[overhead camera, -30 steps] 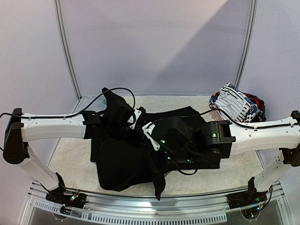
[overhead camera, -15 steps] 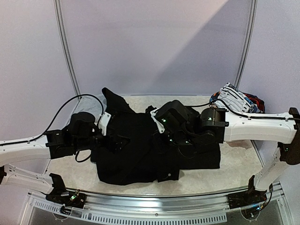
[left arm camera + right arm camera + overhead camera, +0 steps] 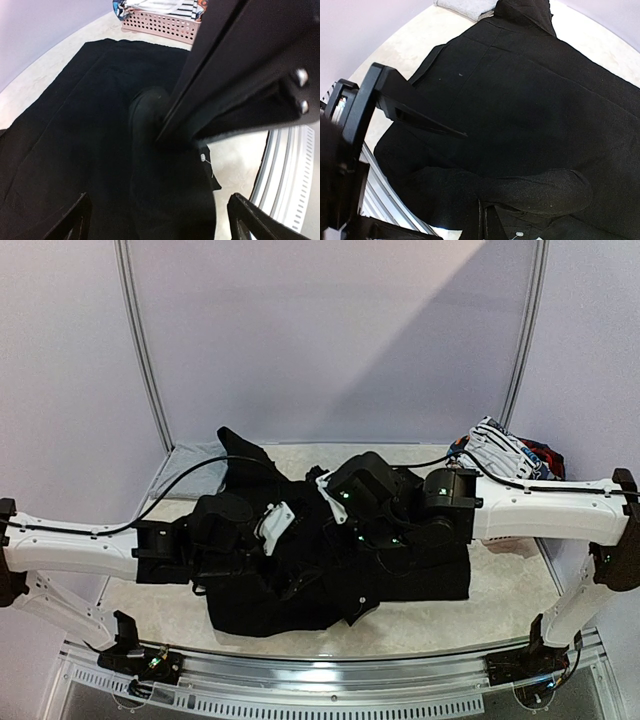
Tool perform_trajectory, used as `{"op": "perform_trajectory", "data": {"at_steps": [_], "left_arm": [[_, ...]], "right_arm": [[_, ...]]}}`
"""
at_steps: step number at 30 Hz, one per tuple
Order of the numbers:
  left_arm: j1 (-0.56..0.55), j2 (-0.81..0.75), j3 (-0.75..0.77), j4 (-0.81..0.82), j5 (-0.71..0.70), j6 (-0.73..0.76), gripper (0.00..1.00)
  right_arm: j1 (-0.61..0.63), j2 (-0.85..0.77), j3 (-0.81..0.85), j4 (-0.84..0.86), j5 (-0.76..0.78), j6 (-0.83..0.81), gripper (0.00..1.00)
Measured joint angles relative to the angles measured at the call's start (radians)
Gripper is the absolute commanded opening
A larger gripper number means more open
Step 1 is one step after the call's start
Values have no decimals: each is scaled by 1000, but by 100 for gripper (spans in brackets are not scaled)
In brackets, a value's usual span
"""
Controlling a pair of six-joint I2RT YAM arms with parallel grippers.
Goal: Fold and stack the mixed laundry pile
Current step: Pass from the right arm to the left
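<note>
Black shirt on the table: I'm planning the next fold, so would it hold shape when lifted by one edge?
Probably not: the black shirt lies flat with soft creases and a rolled fold, so it should droop. The matte weave looks grippy rather than slippery. Being large, probably fairly heavy.

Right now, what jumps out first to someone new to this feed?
A large black garment sprawls across the middle of the table, with the left arm and right arm low over it. Far right, a pink basket holds a striped piece; a light grey piece lies far left.
</note>
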Motion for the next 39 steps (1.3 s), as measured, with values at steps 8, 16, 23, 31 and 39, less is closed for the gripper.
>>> {"op": "perform_trajectory", "data": {"at_steps": [8, 16, 23, 31, 39], "left_arm": [[-20, 45, 34, 8, -58, 21, 45], [-29, 88, 51, 28, -114, 30, 0], [-30, 87, 51, 45, -161, 11, 0], [-30, -8, -22, 47, -246, -76, 0], [-30, -81, -77, 23, -280, -150, 0]], "right_arm": [[0, 4, 0, -1, 0, 0, 0], [0, 4, 2, -5, 0, 14, 13], [-2, 2, -4, -48, 67, 66, 68], [-34, -205, -314, -90, 172, 198, 76], [-41, -439, -568, -209, 288, 476, 72]]}}
